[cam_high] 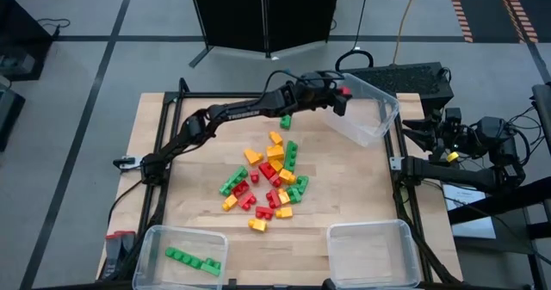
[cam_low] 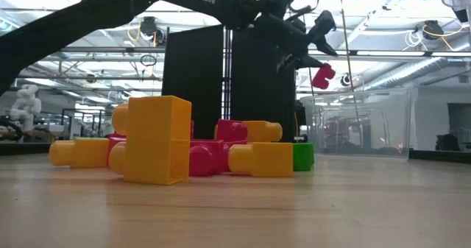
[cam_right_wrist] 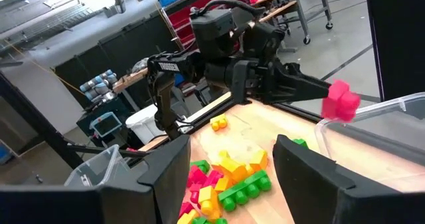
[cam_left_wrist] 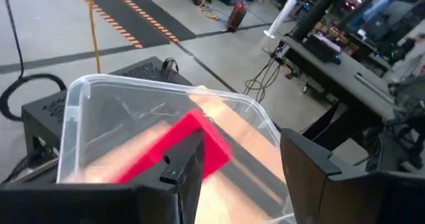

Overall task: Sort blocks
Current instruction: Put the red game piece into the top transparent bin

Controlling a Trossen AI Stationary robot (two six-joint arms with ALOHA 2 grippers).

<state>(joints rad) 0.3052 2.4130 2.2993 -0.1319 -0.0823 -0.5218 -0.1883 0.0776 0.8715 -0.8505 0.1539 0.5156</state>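
I see the bench (cam_high: 198,135) from overhead; low view level, close; both share the blocks (cam_high: 267,182).

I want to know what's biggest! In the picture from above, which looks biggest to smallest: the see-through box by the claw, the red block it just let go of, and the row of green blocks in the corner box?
1. The see-through box, by far the largest.
2. The green row.
3. The red block falling from the left claw, the smallest.
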